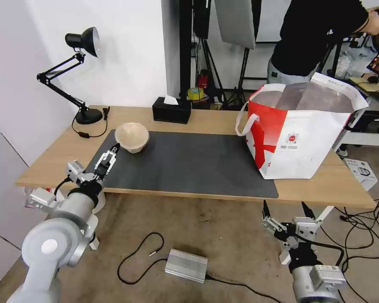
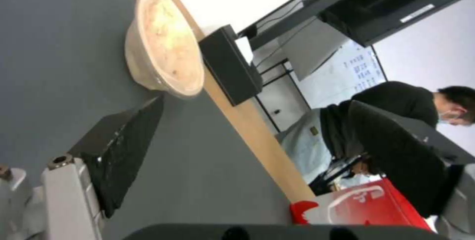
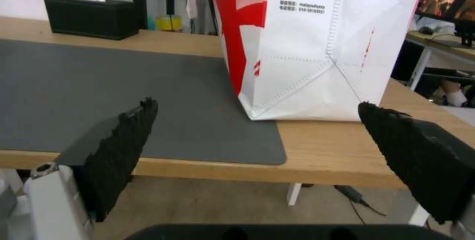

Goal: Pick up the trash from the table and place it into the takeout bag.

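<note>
Nearest, the left end effector (image 1: 112, 152) hovers over the dark mat with its fingers apart, just beside the beige pulp bowl (image 1: 132, 136). I judge the reach is in hand; next, the fingers must close around the bowl rim. The right end effector (image 1: 285, 209) waits in front of the desk (image 1: 214, 118), fingers apart, near the takeout bag (image 1: 301, 139).

Bench (image 1: 198, 122): light wood, smooth, matt. Mat (image 1: 189, 164): dark grey, matt, fine-grained surface. Beige pulp bowl (image 1: 132, 136): moulded fibre, dull, slightly rough. Takeout bag (image 1: 301, 139): white-and-red non-woven cloth, stitched seams, silvery foil lining. Left end effector (image 1: 112, 152): bare silver metal links; fingers (image 2: 121, 147) black, matt. Right end effector (image 1: 285, 207): finger pads (image 3: 118, 147) black, rough, serrated edge.
</note>
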`<state>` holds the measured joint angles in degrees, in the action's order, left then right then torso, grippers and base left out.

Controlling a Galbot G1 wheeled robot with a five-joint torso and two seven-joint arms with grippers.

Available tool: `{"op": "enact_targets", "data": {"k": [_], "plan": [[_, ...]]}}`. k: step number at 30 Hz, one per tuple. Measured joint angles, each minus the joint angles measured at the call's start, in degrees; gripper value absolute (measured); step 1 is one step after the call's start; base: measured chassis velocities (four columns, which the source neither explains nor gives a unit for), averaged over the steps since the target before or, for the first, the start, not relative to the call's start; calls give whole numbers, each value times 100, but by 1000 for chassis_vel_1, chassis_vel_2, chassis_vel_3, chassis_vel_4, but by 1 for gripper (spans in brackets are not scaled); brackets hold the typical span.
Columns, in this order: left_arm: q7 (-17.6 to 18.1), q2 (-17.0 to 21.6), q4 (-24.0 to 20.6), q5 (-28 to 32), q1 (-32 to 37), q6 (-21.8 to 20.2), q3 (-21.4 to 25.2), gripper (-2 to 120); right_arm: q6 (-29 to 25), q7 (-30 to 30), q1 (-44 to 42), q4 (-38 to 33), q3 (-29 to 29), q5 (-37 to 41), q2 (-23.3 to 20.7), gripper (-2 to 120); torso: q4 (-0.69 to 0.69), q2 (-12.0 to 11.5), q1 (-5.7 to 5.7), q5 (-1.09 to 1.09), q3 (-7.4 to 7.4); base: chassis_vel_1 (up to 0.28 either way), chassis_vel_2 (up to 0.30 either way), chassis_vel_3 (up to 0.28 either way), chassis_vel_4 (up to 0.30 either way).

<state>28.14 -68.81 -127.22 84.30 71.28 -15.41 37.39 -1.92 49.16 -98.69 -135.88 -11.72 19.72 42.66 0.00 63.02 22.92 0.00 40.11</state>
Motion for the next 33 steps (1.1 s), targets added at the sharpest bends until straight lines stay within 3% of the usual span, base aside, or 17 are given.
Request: {"op": "enact_targets", "data": {"k": [33], "plan": [[683, 324, 1086, 517, -1070, 15, -276, 100, 0, 0, 0, 0, 0, 0, 0, 100, 0, 0, 0, 0, 0, 0, 0, 0, 0]]}}
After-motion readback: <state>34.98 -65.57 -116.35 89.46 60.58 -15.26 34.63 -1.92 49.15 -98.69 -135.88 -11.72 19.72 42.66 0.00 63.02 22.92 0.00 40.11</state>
